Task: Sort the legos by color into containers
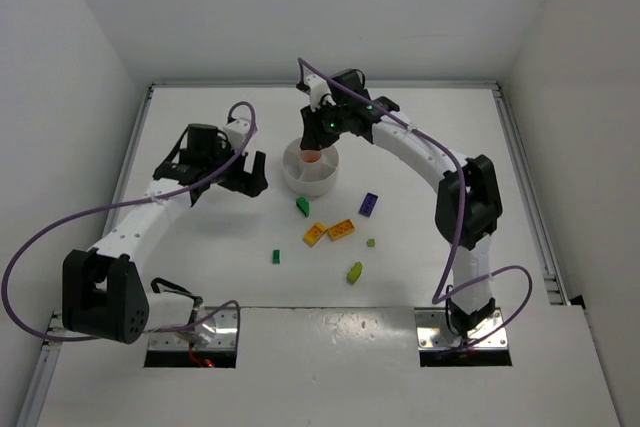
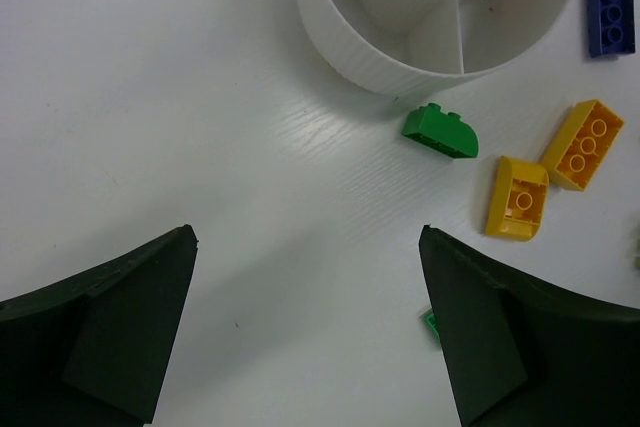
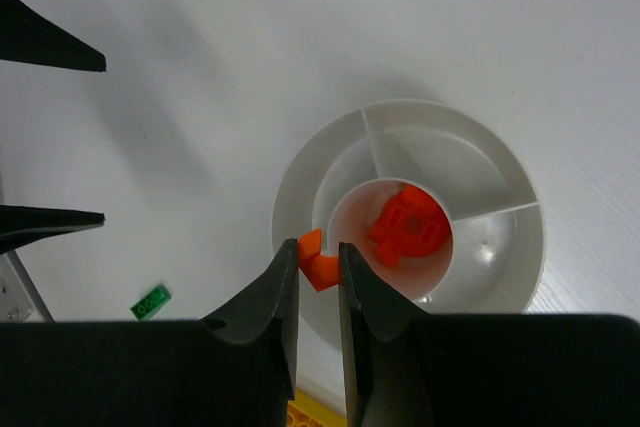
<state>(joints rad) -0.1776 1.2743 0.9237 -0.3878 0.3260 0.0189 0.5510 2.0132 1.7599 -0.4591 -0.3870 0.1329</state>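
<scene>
Legos (image 1: 341, 229) lie loose on the table (image 1: 220, 272) on the arm-base side of the white dish (image 1: 292, 175) — a green brick (image 2: 441, 133) just beside its wall, with a yellow brick (image 2: 517, 197), a yellow-orange brick (image 2: 583, 144) and a dark purple brick (image 2: 610, 13) farther from it. The right gripper (image 3: 320, 249) hangs above the dish, jaws narrow, pinching a red-orange brick (image 3: 316, 267); another red-orange piece (image 3: 408, 225) sits in the dish's centre well. The left gripper (image 2: 308, 237) hovers left of the dish — jaws wide, holding nothing
</scene>
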